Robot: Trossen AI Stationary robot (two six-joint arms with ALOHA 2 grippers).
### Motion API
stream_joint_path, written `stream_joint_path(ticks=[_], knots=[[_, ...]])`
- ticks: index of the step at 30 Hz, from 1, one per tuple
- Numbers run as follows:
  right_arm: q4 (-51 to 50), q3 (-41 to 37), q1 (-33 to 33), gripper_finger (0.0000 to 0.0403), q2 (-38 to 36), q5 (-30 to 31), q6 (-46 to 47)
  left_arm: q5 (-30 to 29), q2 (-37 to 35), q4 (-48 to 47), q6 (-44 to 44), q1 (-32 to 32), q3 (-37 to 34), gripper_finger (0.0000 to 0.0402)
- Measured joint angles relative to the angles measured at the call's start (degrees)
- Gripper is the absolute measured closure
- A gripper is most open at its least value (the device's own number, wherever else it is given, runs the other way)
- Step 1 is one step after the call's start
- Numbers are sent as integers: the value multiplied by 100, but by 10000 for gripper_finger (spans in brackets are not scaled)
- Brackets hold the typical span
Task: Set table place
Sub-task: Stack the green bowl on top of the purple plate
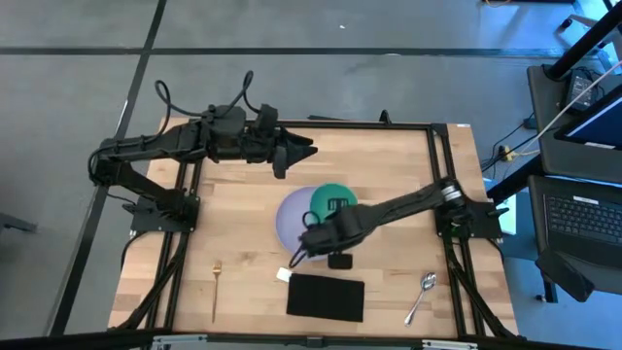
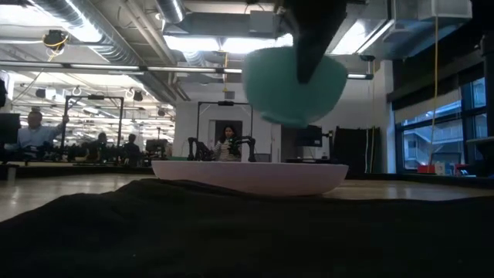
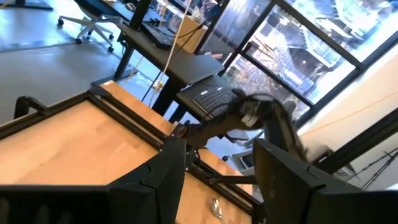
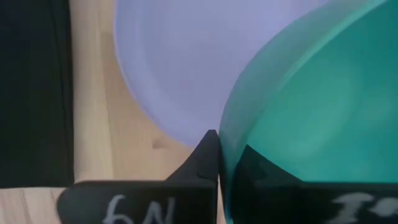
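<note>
1. Seen from above: wooden table (image 1: 243, 185) with black rails, two dark arms reaching in from either side.
2. At the table's middle, lavender plate (image 1: 292, 219), flat on the wood.
3. Above the plate, teal bowl (image 1: 328, 194), lifted clear of it and tilted in the low view, overlapping the plate's far right part from above.
4. Right gripper (image 4: 217, 163) clenched on the bowl's rim, one finger (image 4: 199, 158) outside the wall, the other inside.
5. Right arm stretched from the right edge toward the centre, wrist over the plate's near side.
6. Left gripper (image 1: 309, 151) hanging over the table's far side, well apart from the plate, fingers (image 3: 158, 180) spread and grasping nothing.
7. Near the front edge, black mat (image 1: 326, 297), just in front of the plate, with a small white tag (image 1: 283, 275) at its left corner.
8. Gold fork (image 1: 216, 290) near the front left, well apart from the mat.
9. Silver spoon (image 1: 422, 295) near the front right, beside the rail.
10. Beyond the table in the low view, people (image 2: 227, 142) seated in a bright workshop.
</note>
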Motion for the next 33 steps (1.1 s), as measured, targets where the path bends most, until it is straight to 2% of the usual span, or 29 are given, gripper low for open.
stream_joint_path(ticks=[16,33], knots=[[754,187,101,389,943,-35,-335,-146,0,4,-17,0,0,223],[965,183,37,382,1164,-36,-321,-149,0,8,-13,-9,0,223]])
